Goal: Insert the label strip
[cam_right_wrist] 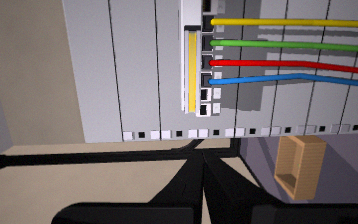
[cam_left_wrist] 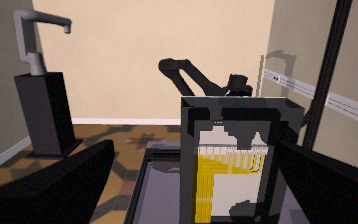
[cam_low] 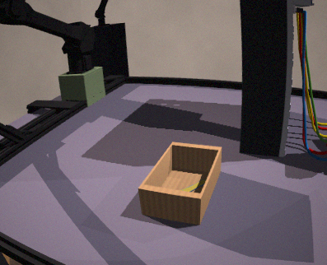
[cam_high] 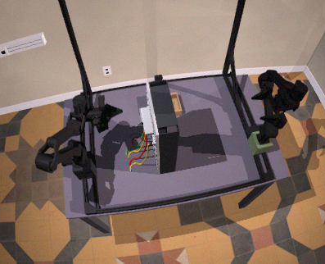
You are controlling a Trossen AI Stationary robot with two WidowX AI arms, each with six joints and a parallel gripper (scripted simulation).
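Observation:
In the right wrist view a yellow strip (cam_right_wrist: 192,75) lies in the white track (cam_right_wrist: 183,75) beside the column of network jacks (cam_right_wrist: 203,94). Its upper end is near a dark bar; whether they touch, and any print, cannot be made out. The right gripper (cam_right_wrist: 203,156) (cam_high: 121,111) is shut and empty, standing off from the panel (cam_right_wrist: 92,75). The left gripper (cam_left_wrist: 195,144) is open and empty on the rack's open back side. The wooden box (cam_low: 170,207) (cam_high: 179,107) (cam_right_wrist: 310,170) stands behind the rack; a yellow piece (cam_low: 191,188) shows inside it, partly hidden by the wall.
The tall black rack (cam_high: 164,106) (cam_low: 263,82) stands mid-table between the arms. Yellow, green, red and blue cables (cam_right_wrist: 290,63) (cam_low: 305,82) run out from the jacks. A green block (cam_high: 255,145) (cam_low: 73,88) stands by the left arm. Black frame rails edge the table.

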